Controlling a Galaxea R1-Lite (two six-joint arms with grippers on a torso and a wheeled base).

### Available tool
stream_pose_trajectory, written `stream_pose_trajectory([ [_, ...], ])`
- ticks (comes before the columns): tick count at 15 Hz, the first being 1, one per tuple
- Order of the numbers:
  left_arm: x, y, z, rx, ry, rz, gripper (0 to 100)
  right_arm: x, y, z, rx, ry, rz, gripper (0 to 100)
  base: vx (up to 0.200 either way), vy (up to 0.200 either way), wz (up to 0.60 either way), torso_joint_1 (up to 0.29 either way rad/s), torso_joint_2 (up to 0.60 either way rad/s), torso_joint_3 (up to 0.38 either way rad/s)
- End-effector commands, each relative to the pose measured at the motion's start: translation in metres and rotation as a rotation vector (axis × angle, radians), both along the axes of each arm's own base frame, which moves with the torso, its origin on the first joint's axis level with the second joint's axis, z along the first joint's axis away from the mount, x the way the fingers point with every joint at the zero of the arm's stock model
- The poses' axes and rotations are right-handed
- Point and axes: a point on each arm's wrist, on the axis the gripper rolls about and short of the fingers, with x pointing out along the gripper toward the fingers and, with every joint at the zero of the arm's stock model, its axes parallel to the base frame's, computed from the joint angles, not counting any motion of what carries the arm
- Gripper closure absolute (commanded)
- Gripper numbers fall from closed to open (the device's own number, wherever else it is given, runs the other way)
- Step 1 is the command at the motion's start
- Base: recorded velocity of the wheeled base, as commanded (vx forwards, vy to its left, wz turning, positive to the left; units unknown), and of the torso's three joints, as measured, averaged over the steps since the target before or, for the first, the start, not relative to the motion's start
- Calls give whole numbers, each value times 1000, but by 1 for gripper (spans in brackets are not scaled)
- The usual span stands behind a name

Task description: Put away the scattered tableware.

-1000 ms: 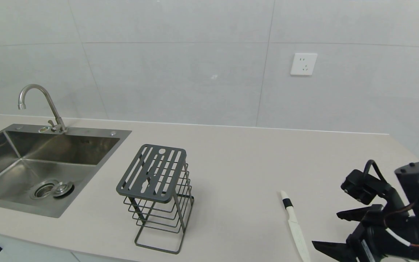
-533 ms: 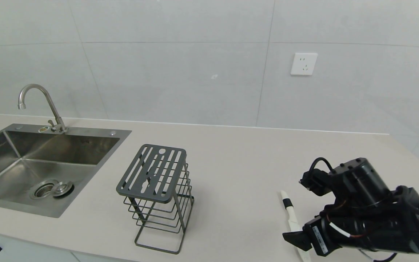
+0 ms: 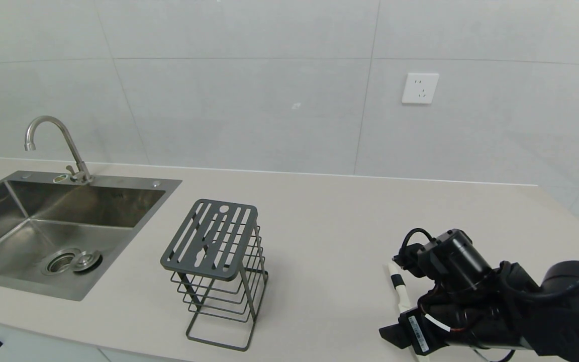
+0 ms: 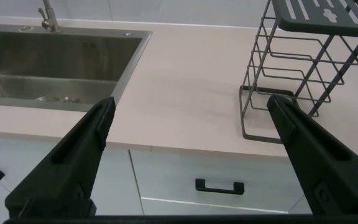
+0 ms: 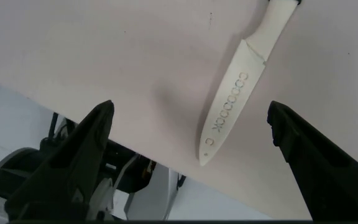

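A white knife (image 3: 398, 290) with a black band on its handle lies flat on the beige counter at the front right. In the right wrist view the knife (image 5: 234, 102) has a row of letters along its blade, and its tip lies close to the counter's front edge. My right gripper (image 3: 404, 324) hangs over the blade end, open, its fingers (image 5: 89, 155) spread to either side of the knife (image 5: 234, 102) without touching it. The dark wire knife rack (image 3: 215, 269) with a slotted top stands mid-counter. My left gripper (image 4: 190, 102) is open and holds nothing, in front of the counter edge.
A steel sink (image 3: 43, 226) with a curved tap (image 3: 56, 143) takes up the counter's left end. Cabinet drawers with a black handle (image 4: 219, 185) sit below the counter front. A wall socket (image 3: 419, 88) is on the tiled wall behind.
My right arm has swung left and down from the frame's right edge until its open gripper is over the knife. The knife and rack have stayed put.
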Motion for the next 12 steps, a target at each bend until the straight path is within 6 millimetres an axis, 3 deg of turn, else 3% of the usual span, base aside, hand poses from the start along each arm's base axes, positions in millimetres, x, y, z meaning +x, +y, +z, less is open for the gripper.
stream_pose_trajectory([
  [1,0,0,0,0,0,0,0,11,-5,-7,-20,8,-48,0,0,0,0,0,0,0],
  [12,0,0,0,0,1,0,0,43,-3,-47,-56,-23,-114,0,0,0,0,0,0,0],
])
